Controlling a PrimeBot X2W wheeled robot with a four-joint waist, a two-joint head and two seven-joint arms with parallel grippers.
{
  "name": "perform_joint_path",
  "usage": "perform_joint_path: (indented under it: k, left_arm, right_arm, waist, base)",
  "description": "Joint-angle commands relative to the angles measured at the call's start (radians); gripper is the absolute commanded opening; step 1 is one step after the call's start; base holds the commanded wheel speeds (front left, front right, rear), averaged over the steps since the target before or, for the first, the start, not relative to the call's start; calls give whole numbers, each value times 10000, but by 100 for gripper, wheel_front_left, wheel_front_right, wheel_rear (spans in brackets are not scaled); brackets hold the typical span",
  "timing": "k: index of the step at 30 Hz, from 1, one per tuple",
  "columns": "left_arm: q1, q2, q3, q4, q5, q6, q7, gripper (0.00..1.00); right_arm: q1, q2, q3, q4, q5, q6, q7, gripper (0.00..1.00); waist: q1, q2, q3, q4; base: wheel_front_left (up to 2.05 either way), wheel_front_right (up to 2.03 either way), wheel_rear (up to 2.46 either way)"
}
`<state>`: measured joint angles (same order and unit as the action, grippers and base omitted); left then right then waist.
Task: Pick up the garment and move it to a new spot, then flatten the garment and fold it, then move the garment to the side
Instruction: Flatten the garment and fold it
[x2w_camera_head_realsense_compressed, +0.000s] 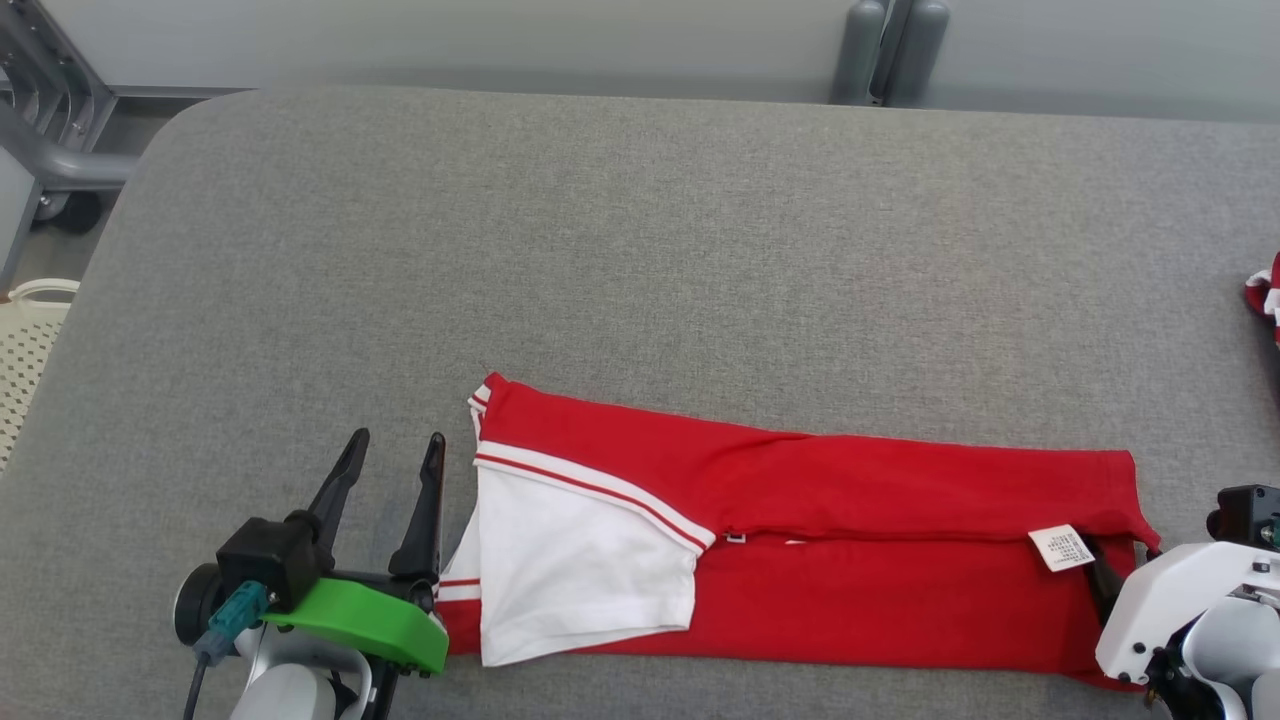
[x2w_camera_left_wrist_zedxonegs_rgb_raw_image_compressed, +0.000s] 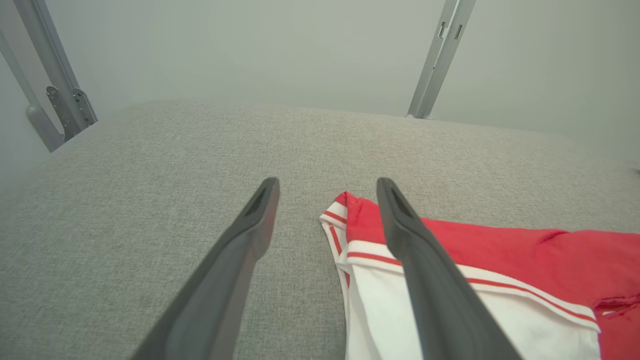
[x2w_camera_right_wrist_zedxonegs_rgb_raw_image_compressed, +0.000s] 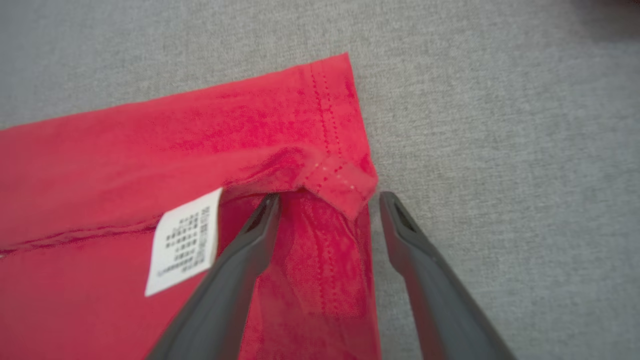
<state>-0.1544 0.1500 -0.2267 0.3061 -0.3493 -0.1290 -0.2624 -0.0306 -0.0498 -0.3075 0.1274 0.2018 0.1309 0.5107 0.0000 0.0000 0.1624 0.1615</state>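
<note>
Red garment lies folded. My left gripper stands wide, its white sleeve just beside the right finger. My right gripper, also wide, straddles the hem.

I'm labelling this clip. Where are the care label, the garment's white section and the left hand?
care label (x2w_camera_right_wrist_zedxonegs_rgb_raw_image_compressed: 185, 245), right wrist view, middle of the printed tag.
white section (x2w_camera_head_realsense_compressed: 580, 560), head view, middle of the white cloth.
left hand (x2w_camera_head_realsense_compressed: 398, 440), head view, midway between its fingertips.
</note>
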Motion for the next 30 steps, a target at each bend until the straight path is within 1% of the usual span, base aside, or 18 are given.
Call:
perform_joint_path:
  k: [1,4,5,6,7,9,12,15,16,20,27,28,30]
  left_arm:
    - [-70,77,60,-6,50,-27,-25,100]
    - [-54,89,109,-10,71,-27,-25,100]
    - [-59,76,112,-12,84,-27,-25,100]
    - [-60,71,103,-14,85,-27,-25,100]
    - [-60,71,103,-14,85,-27,-25,100]
    - [-73,58,76,-7,81,-28,-25,100]
    - [-119,53,31,-23,74,-28,-25,100]
    - [-205,56,-55,-8,48,-28,-25,100]
    - [-194,120,-48,35,-56,-28,-25,100]
    - [-167,125,-31,47,-73,-28,-25,100]
    - [-155,99,-27,13,-42,-28,-25,100]
    - [-161,84,-24,6,-41,-28,-25,100]
    - [-169,71,-38,-10,-50,-28,-25,100]
  right_arm:
    - [117,-17,-21,-161,143,-6,54,100]
    - [285,-20,-34,-816,463,-6,217,100]
    - [429,-22,-121,-1316,515,-6,368,100]
    - [465,-25,-205,-1562,486,-4,431,100]
    - [465,-25,-205,-1562,486,-4,431,100]
    - [485,-18,-412,-2114,416,-4,558,100]
    - [349,-18,-582,-2236,308,-4,590,100]
    - [197,-15,-578,-1928,251,-4,629,100]
    - [-1,-20,-550,-777,168,-4,307,100]
    - [-117,-21,-494,-338,179,-4,136,100]
    - [-131,-6,-260,140,324,-4,338,100]
    - [-161,-4,-244,174,345,-4,314,87]
    - [-199,6,-159,268,340,-4,362,58]
  waist:
    - [0,0,-15,-36]
    - [0,0,-43,-133]
    - [0,0,-64,-186]
    - [0,0,-74,-208]
    - [0,0,-74,-208]
    - [0,0,-88,-247]
    - [0,0,-55,-234]
    - [0,0,40,-151]
    - [0,0,211,79]
    - [0,0,254,90]
    - [0,0,276,56]
    - [0,0,277,54]
    - [0,0,276,57]
  base:
    - [0,0,0]
    - [0,0,0]
    - [0,0,0]
    - [0,0,0]
    - [0,0,0]
    - [0,0,0]
    - [0,0,0]
    - [0,0,0]
    - [0,0,0]
    - [0,0,0]
    - [0,0,0]
    - [0,0,0]
    - [0,0,0]
